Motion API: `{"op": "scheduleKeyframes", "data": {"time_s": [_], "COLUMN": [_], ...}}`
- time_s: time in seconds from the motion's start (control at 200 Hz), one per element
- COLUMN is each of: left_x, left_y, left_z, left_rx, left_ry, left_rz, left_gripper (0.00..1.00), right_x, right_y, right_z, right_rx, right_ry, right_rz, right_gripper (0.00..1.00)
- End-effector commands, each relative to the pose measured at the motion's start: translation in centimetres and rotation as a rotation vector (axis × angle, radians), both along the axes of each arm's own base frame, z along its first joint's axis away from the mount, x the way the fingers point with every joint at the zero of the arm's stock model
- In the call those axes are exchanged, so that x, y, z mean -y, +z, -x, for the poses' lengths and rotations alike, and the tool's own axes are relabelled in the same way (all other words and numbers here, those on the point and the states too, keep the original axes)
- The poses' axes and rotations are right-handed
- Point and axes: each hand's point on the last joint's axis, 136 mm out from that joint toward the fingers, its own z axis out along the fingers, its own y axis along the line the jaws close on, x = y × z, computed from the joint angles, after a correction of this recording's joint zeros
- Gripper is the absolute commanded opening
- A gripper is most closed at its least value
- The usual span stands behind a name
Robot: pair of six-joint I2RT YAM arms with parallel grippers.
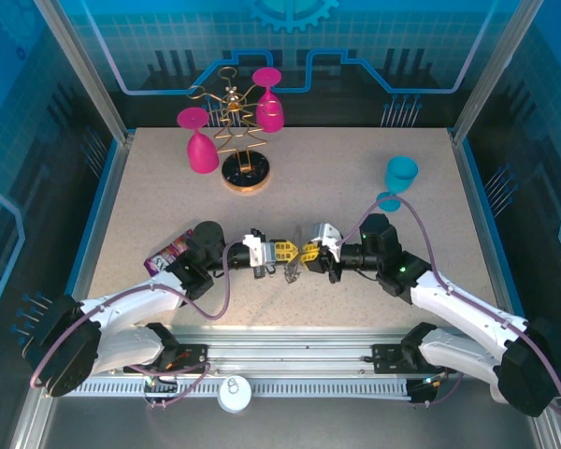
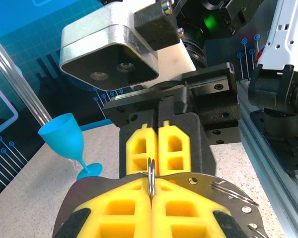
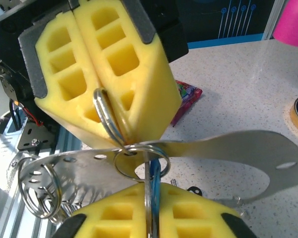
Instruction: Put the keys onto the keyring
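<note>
Your right gripper (image 3: 150, 198) has its yellow pads pressed together on a thin blue strip, which looks like the blue-headed key (image 3: 156, 186) seen edge-on, with a metal edge beside it. Facing it tip to tip, your left gripper (image 2: 151, 193) is also fully closed and pinches the keyring (image 3: 105, 111), a double-wire split ring standing upright between its pads. Just below those tips a second ring (image 3: 139, 157) passes through a hole at the edge of a flat silver plate (image 3: 228, 151), which stretches from far to near between the two grippers. More split rings (image 3: 37, 191) hang at one end of the plate. You cannot make out the other key.

All of this is held at the middle of the table (image 1: 430, 281), on its near side. A pink packet (image 1: 168, 253) lies left of it beside the left arm, a blue glass (image 1: 399, 178) stands to the far right, and the gold wire rack (image 1: 244, 140) stands at the far side with pink glasses (image 1: 201, 150).
</note>
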Motion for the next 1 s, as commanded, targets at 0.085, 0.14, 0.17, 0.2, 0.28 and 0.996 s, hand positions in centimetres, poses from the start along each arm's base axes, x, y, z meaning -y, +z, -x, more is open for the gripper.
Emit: {"op": "scheduleKeyframes", "data": {"time_s": [0.085,0.14,0.17,0.2,0.28,0.996], "left_x": [-0.2,-0.2,-0.2,-0.2,0.0,0.4], "left_y": [0.4,-0.2,-0.5,-0.9,-1.4,-2.7], "left_z": [-0.8,-1.5,-1.9,-2.3,-2.8,-3.1], "left_rx": [0.045,0.040,0.035,0.028,0.015,-0.079], "left_ry": [0.044,0.079,0.096,0.110,0.125,0.136], "left_rz": [-0.007,-0.040,-0.059,-0.076,-0.103,-0.218], "left_gripper": [0.00,0.00,0.00,0.00,0.00,0.68], "right_x": [1.6,2.6,3.2,3.7,4.7,4.0], "right_y": [-0.3,-0.7,-0.9,-1.0,-0.8,4.0], "right_z": [-1.3,-2.0,-2.3,-2.5,-2.7,-3.2], "right_rx": [0.007,0.000,-0.001,-0.002,0.011,0.136], "right_ry": [-0.134,-0.196,-0.226,-0.251,-0.283,-0.275], "right_rz": [0.098,0.166,0.204,0.242,0.310,0.373], "right_gripper": [0.00,0.00,0.00,0.00,0.00,0.00]}}
